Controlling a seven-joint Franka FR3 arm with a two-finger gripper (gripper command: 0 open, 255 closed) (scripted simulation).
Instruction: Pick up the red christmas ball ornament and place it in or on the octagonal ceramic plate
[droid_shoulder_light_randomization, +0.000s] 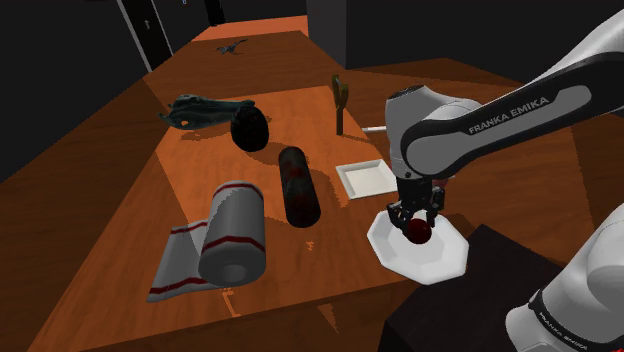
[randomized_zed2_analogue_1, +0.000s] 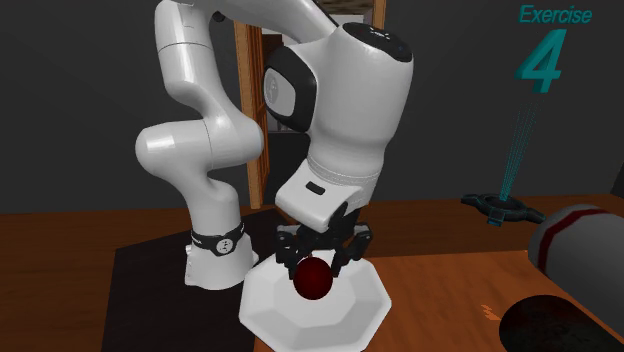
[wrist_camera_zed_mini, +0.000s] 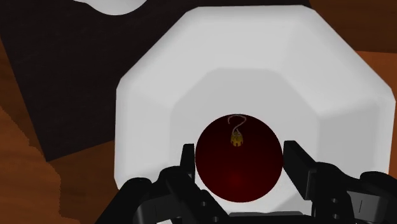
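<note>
The dark red ball ornament (wrist_camera_zed_mini: 238, 158), with a small gold cap and wire hook, sits clasped between my black fingers (wrist_camera_zed_mini: 188, 164). My gripper (droid_shoulder_light_randomization: 417, 228) is shut on the ball and holds it just above the middle of the white octagonal plate (droid_shoulder_light_randomization: 440, 262). From the second exterior view, the ball (randomized_zed2_analogue_1: 313, 277) hangs under the gripper (randomized_zed2_analogue_1: 318, 262) over the plate (randomized_zed2_analogue_1: 355, 310). In the wrist view the plate (wrist_camera_zed_mini: 318, 76) lies straight below the ball.
A small white square dish (droid_shoulder_light_randomization: 366, 178) lies just beyond the plate. A dark cylinder (droid_shoulder_light_randomization: 298, 186), a grey roll with cloth (droid_shoulder_light_randomization: 230, 234), a black egg shape (droid_shoulder_light_randomization: 250, 129) and a thin plant-like figure (droid_shoulder_light_randomization: 340, 102) stand further across the wooden table. The dark stand (droid_shoulder_light_randomization: 470, 300) borders the plate.
</note>
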